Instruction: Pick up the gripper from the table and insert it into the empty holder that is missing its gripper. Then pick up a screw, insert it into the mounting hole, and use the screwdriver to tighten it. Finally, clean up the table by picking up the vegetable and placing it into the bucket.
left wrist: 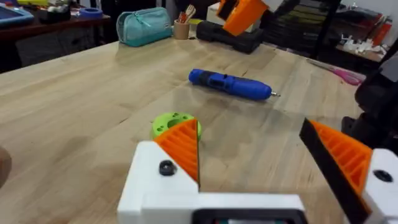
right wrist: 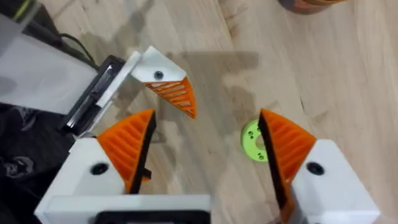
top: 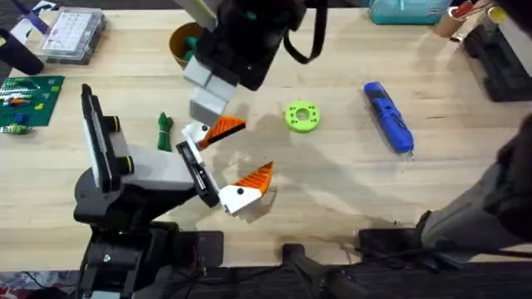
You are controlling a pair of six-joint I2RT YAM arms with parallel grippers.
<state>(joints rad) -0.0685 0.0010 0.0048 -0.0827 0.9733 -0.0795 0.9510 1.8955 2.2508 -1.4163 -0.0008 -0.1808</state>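
- Closest to us, the right arm (top: 241,41) rises dark and blurred under the overhead camera and reaches across to the left side of the bench (top: 349,191).
- We see the right hand (right wrist: 206,115) held above the bench with its two orange ribbed fingers (right wrist: 127,146) wide apart and nothing between them.
- Below that hand is the left hand, grey-white with black jaw plates and a tall black plate.
- One finger of the left hand sits with its white base against that hand's jaw plate, just off one finger of the right hand. We cannot tell whether the dark spot in its base is a hole or a screw.
- Its twin (top: 253,178) sits on the left hand's other jaw, on the side farther from the right hand.
- We see the left hand (left wrist: 249,124) low over the bench, its fingers also spread apart and empty.
- A lime-green disc (top: 301,116) lies on the bench just past one fingertip of the left hand, and also below the right hand.
- Beyond the disc, well ahead of the left hand, the screwdriver (top: 388,116) lies flat on the bench.
- To the left of the right hand, the vegetable (top: 164,131) lies on the bench near the left hand's tall plate.
- Farther back, the bucket (top: 181,41) stands partly hidden by the right arm.
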